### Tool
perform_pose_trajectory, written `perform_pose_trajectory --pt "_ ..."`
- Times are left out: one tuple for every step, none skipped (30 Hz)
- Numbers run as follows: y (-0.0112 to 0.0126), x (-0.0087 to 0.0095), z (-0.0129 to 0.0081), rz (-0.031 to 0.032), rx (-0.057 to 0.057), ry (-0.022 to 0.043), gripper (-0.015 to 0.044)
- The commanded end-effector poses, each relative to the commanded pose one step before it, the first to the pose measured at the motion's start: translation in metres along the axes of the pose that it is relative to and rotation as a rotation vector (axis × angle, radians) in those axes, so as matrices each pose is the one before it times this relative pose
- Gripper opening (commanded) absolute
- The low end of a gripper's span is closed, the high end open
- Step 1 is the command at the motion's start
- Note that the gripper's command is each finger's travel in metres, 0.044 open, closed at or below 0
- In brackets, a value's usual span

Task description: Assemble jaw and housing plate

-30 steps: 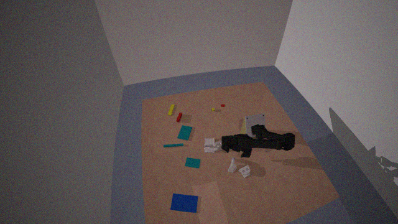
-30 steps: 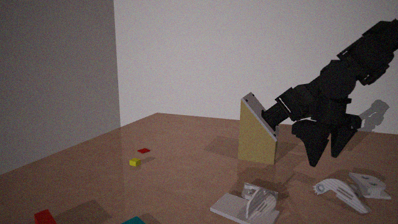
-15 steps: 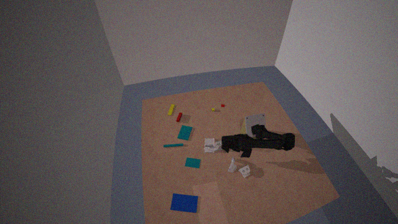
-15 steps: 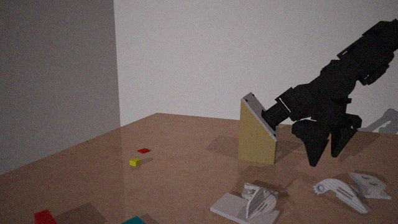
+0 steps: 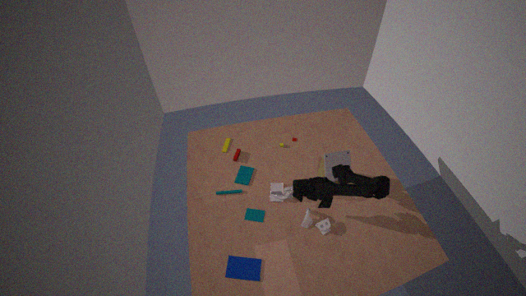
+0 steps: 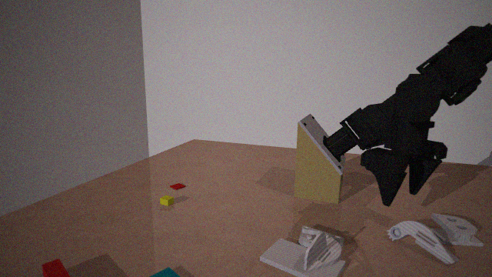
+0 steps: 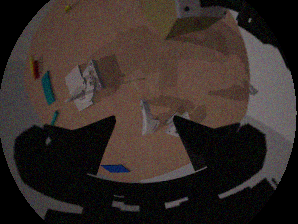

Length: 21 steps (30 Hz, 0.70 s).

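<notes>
My gripper (image 6: pixel 400 198) (image 7: pixel 145 117) is open and empty, its fingers pointing down above the table near the loose pieces. The loose white jaw (image 5: pixel 307 219) (image 6: pixel 422 238) (image 7: pixel 148 121) lies on the table, showing between the fingers in the wrist view. The white housing plate (image 5: pixel 325 226) (image 6: pixel 461 231) lies right beside it on the table, apart from the base; a finger partly hides it in the wrist view. The white base (image 5: pixel 276 187) (image 6: pixel 282 255) (image 7: pixel 75 81) stands to the left, with one jaw (image 6: pixel 324 251) on it. The free pin and the gear teeth cannot be made out.
A yellow wedge block (image 6: pixel 317 173) (image 7: pixel 159 15) with a grey sloped top carries the arm's mount. Teal plates (image 5: pixel 245 175) (image 5: pixel 255 215), a teal bar (image 5: pixel 228 191), a blue plate (image 5: pixel 243 268) and small red and yellow blocks lie farther left and back.
</notes>
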State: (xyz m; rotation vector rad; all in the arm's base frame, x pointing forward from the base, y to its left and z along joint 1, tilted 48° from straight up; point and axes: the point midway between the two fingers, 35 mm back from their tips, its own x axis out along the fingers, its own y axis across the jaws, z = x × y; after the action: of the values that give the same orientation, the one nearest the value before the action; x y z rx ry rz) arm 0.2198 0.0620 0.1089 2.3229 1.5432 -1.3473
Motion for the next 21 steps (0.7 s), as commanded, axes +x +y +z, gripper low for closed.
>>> perform_pose_trajectory --pt "-0.00049 -0.00014 -0.00059 -0.00249 -0.0058 0.00306 0.0440" --pt "0.00000 0.00000 0.00000 0.00000 0.0000 0.00000 0.0440" --pt "0.00000 0.00000 0.00000 0.00000 0.0000 0.00000 0.0440" --pt "-0.00005 0.00000 -0.00001 0.00000 -0.0043 -0.00001 0.0414" --pt "-0.00016 0.00000 -0.00004 0.00001 -0.0128 -0.00002 0.0387" --pt "-0.00026 0.00000 -0.00007 0.00002 -0.0213 -0.00003 0.0361" --pt "-0.00031 0.00000 -0.00009 0.00002 -0.0257 -0.00003 0.0335" --pt "-0.00031 0.00000 -0.00009 0.00002 -0.0257 -0.00003 0.0309" --pt "-0.00031 0.00000 -0.00010 0.00002 -0.0257 -0.00003 0.0282" --pt "-0.00031 0.00000 -0.00011 0.00002 -0.0257 -0.00003 0.0256" --pt "-0.00030 0.00000 -0.00012 0.00002 -0.0257 -0.00003 0.0230" --pt "-0.00030 0.00000 -0.00012 0.00002 -0.0257 -0.00003 0.0204" --pt "-0.00030 0.00000 -0.00013 0.00001 -0.0257 -0.00003 0.0177" --pt "-0.00029 0.00000 -0.00014 0.00001 -0.0257 -0.00003 0.0151" --pt "-0.00029 0.00000 -0.00014 0.00001 -0.0257 -0.00003 0.0125" --pt "-0.00029 0.00000 -0.00015 0.00001 -0.0257 -0.00003 0.0099" --pt "-0.00028 0.00000 -0.00016 0.00001 -0.0257 -0.00003 0.0072" --pt "-0.00028 0.00000 -0.00017 0.00001 -0.0257 -0.00003 0.0046" --pt "-0.00027 0.00000 -0.00017 0.00001 -0.0257 -0.00003 0.0020" --pt "-0.00027 0.00000 -0.00018 0.00001 -0.0257 -0.00003 0.0000" --pt "-0.00027 0.00000 -0.00018 0.00001 -0.0257 -0.00003 0.0000"
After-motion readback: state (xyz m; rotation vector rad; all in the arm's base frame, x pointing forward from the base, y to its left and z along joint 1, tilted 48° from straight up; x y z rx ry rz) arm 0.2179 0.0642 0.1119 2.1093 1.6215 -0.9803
